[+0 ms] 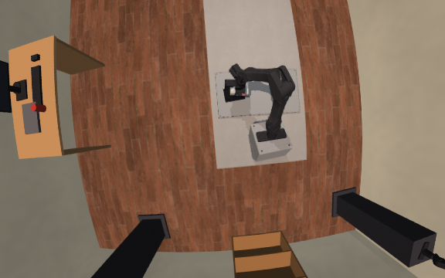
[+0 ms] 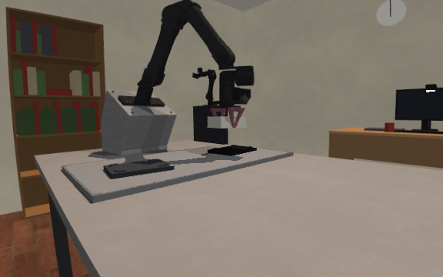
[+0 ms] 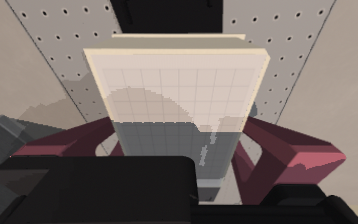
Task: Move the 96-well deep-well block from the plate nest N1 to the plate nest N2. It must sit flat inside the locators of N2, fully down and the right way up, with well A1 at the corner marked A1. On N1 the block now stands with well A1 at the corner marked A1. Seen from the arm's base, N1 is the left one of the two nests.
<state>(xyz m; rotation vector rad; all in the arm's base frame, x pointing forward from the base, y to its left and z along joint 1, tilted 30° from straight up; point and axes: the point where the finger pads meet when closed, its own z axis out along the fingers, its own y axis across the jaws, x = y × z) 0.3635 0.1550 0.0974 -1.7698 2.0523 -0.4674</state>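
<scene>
The white deep-well block (image 1: pixel 232 91) (image 2: pixel 215 122) (image 3: pixel 180 75) is held in the air above the black nest N1 (image 1: pixel 228 97) (image 2: pixel 231 152) (image 3: pixel 170 17), with a clear gap under it. It looks about level in the exterior view. My gripper (image 2: pixel 226 117) (image 3: pixel 178 112) is shut on the block, with one reddish finger on each side. Nest N2 (image 2: pixel 138 169) is the nearer nest in the exterior view and bears no block. The arm hides it in the top view. The block's A1 marking cannot be read.
Both nests lie on a pale perforated board (image 1: pixel 226 112) (image 2: pixel 91 188) (image 3: pixel 55 45) on the table. The arm's grey base block (image 1: pixel 270 148) (image 2: pixel 118 131) stands beside the board. The desk and shelves are well away from the table.
</scene>
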